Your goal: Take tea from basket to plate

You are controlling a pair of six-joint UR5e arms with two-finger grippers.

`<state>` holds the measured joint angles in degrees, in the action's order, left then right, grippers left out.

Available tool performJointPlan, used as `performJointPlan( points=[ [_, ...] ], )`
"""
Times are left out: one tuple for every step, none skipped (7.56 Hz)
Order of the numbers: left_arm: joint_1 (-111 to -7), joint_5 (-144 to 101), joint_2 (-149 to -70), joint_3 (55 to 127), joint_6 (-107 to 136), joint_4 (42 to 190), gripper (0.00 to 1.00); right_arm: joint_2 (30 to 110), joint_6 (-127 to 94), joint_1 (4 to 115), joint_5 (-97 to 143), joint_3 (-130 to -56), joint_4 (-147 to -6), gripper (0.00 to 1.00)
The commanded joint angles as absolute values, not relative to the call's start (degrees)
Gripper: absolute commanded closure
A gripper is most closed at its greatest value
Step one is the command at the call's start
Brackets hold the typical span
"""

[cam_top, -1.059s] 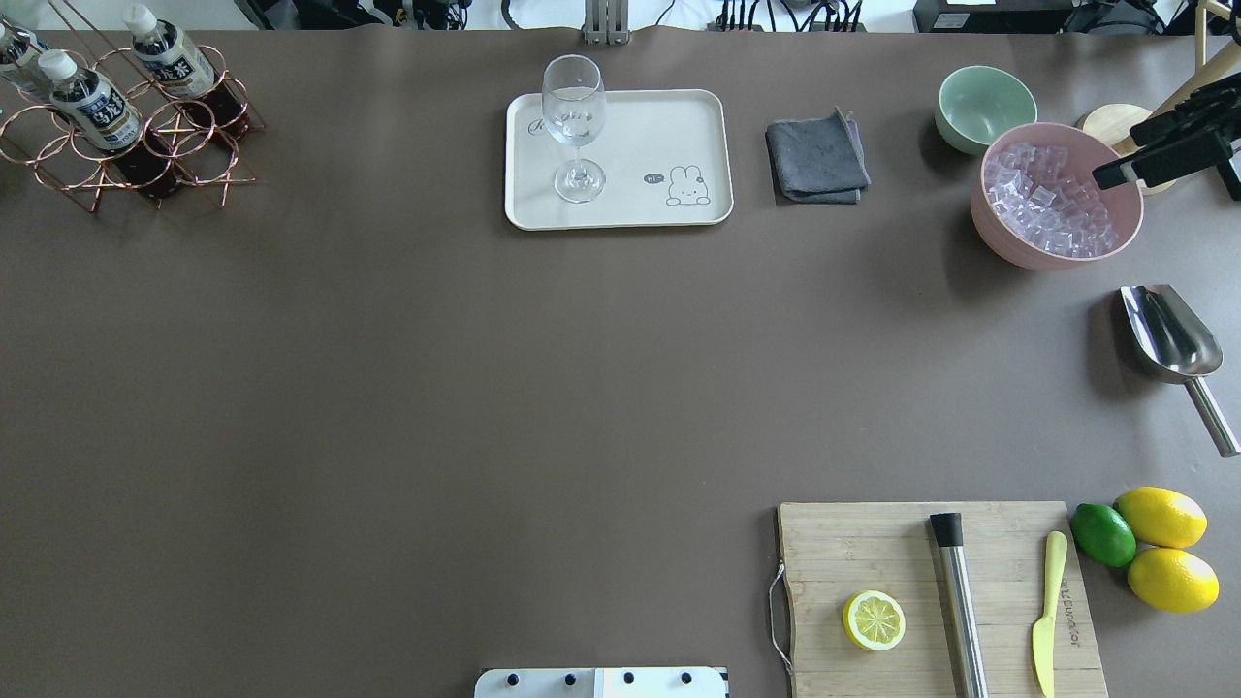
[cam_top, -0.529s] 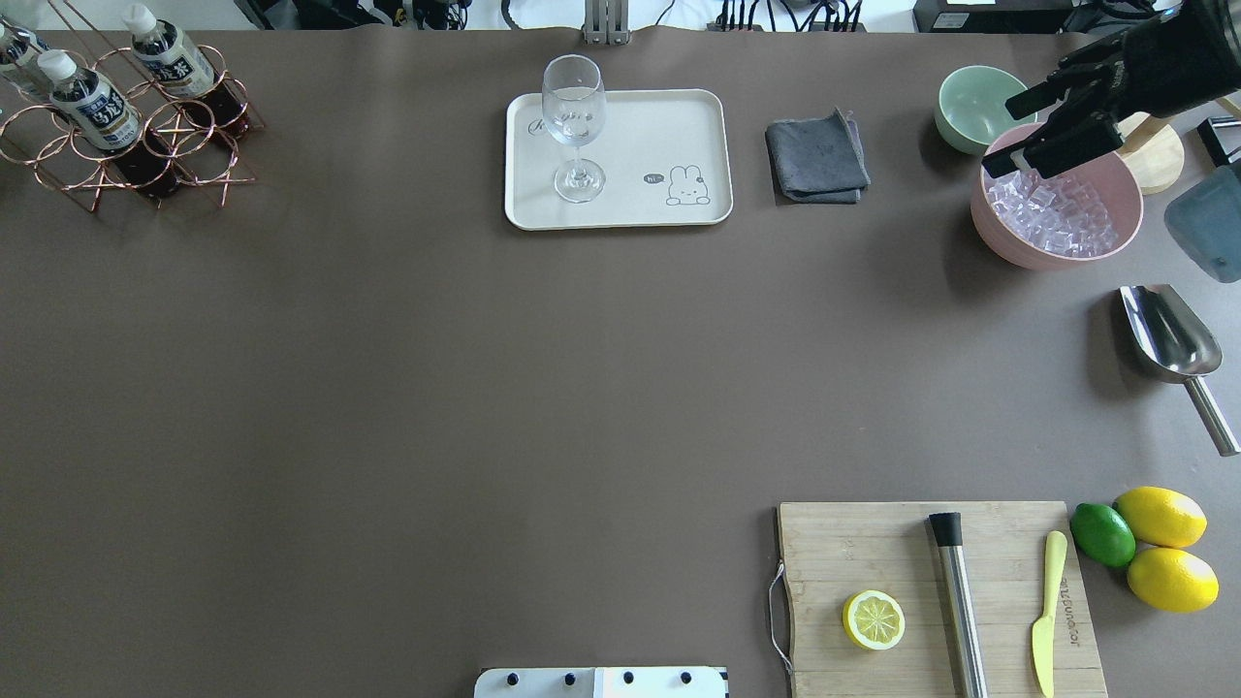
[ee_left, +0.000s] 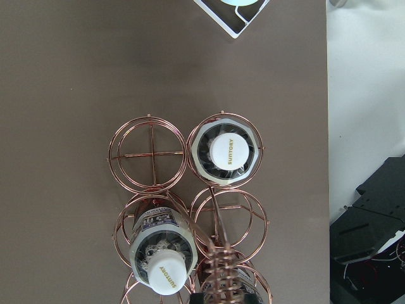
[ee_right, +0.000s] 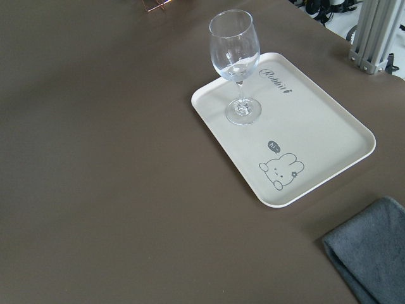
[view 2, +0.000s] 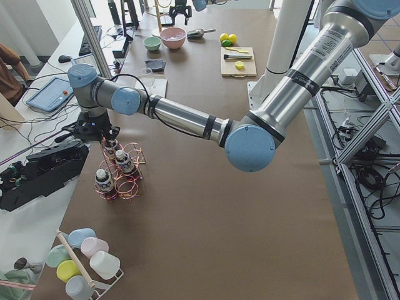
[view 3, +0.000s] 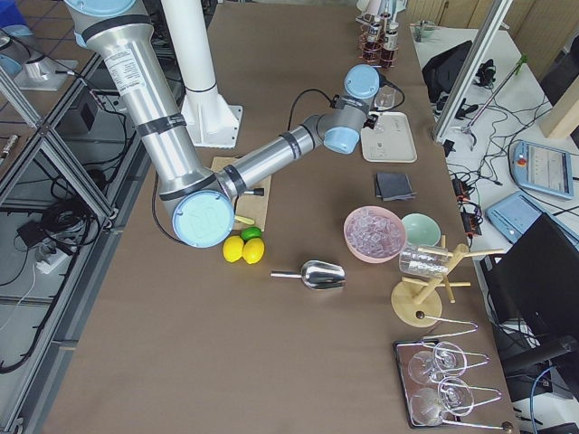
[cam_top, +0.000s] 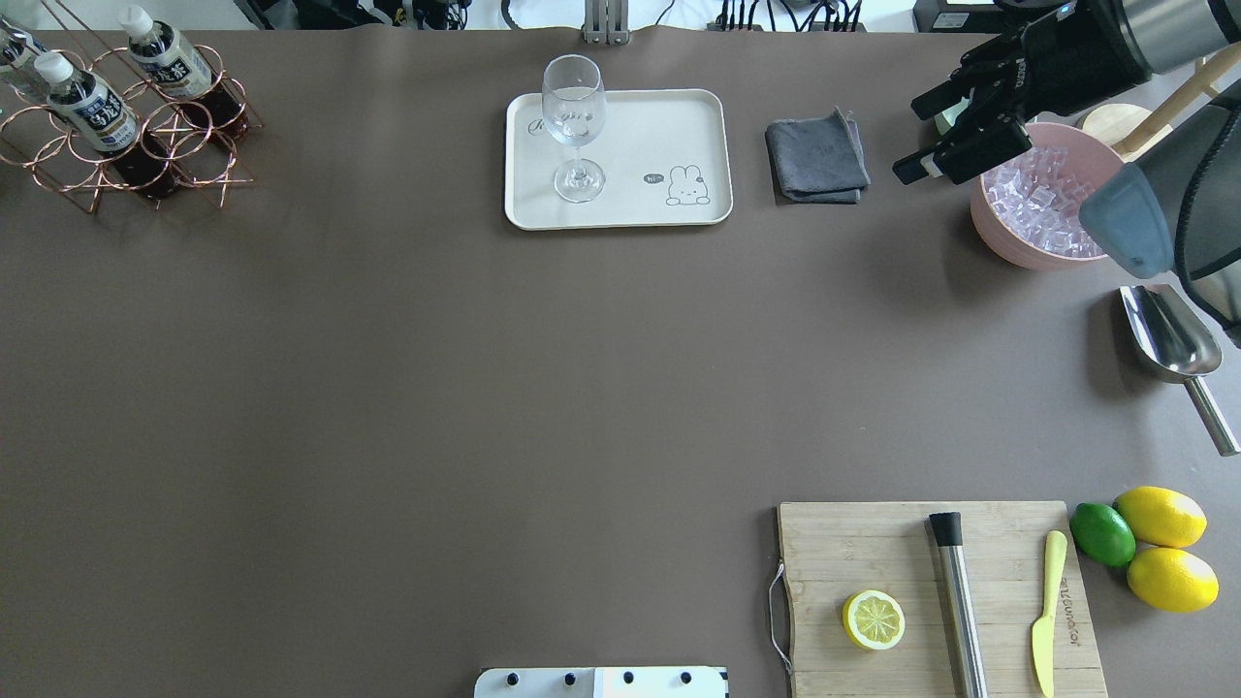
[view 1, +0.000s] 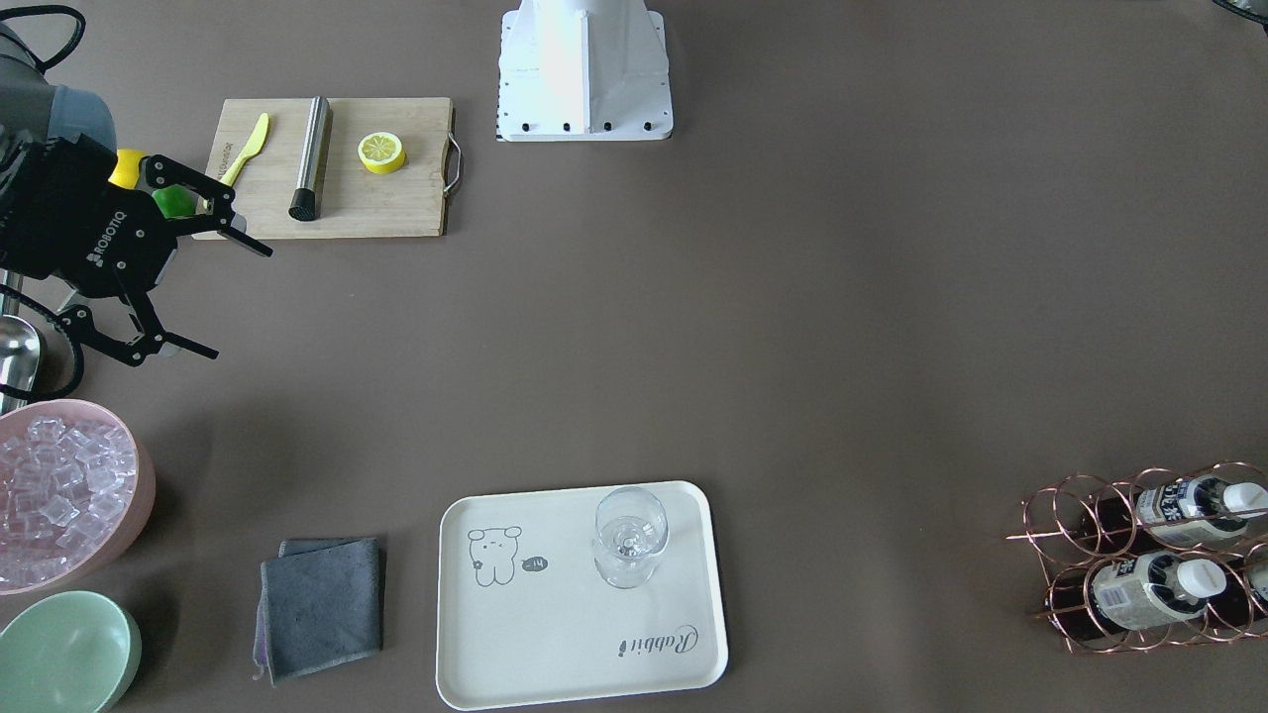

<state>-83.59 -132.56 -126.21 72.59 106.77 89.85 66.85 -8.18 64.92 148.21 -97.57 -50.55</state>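
Note:
Three tea bottles stand in the copper wire basket (cam_top: 184, 145) at the table's far left corner: two near ones (cam_top: 87, 107) (cam_top: 170, 68) and one at the view's edge. The left wrist view looks straight down on the basket (ee_left: 152, 154), two white caps (ee_left: 228, 151) (ee_left: 166, 275) and the coiled handle; my fingertips show on either side of the handle. My left gripper (view 2: 94, 128) is closing on the basket's handle, nearly shut. The cream plate (cam_top: 669, 126) holds a stemmed glass (cam_top: 574, 107). My right gripper (cam_top: 908, 141) is open and empty, between the cloth and the ice bowl.
A grey cloth (cam_top: 816, 160) lies right of the plate. A pink bowl of ice (cam_top: 1037, 233), a mint bowl (view 1: 64, 654) and a metal scoop (cam_top: 1168, 334) are at the right. A cutting board (cam_top: 873, 553) with a lemon half, muddler and knife is near right.
My right gripper has swung in from the right edge, across the ice bowl, toward the cloth. The bottles in the basket have shifted very slightly.

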Motion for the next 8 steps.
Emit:
performJointPlan(
  points=[
    [-85.94,-132.54,-125.86,76.96,106.53,86.60,1.00,64.26,-9.14,63.72,147.40,-97.56,-50.45,0.00],
    [-86.48,-132.45,-125.60,83.87,106.26,81.00,1.00,64.25,-9.14,63.55,147.48,-97.82,-50.36,0.00],
    [-86.48,-132.10,-123.59,92.90,106.35,74.68,1.00,64.25,-9.14,63.46,147.48,-97.91,-50.36,0.00],
    [-85.70,-132.19,-119.83,103.43,106.78,71.49,1.00,64.25,-9.23,63.37,147.48,-98.17,-50.36,0.00],
    [-83.08,-132.36,-117.62,112.67,106.87,66.50,1.00,64.25,-9.14,63.37,147.48,-98.26,-50.36,0.00],
    [-79.40,-132.02,-117.68,115.98,108.44,62.44,1.00,64.25,-9.23,63.28,147.48,-98.35,-50.36,0.00],
    [-76.84,-132.01,-118.64,116.97,115.33,62.14,1.00,64.25,-9.14,62.93,147.39,-98.26,-50.36,0.00],
    [-75.16,-132.10,-118.91,120.20,120.88,62.05,1.00,64.34,-9.23,62.76,147.48,-98.26,-50.36,0.00]
  ],
)
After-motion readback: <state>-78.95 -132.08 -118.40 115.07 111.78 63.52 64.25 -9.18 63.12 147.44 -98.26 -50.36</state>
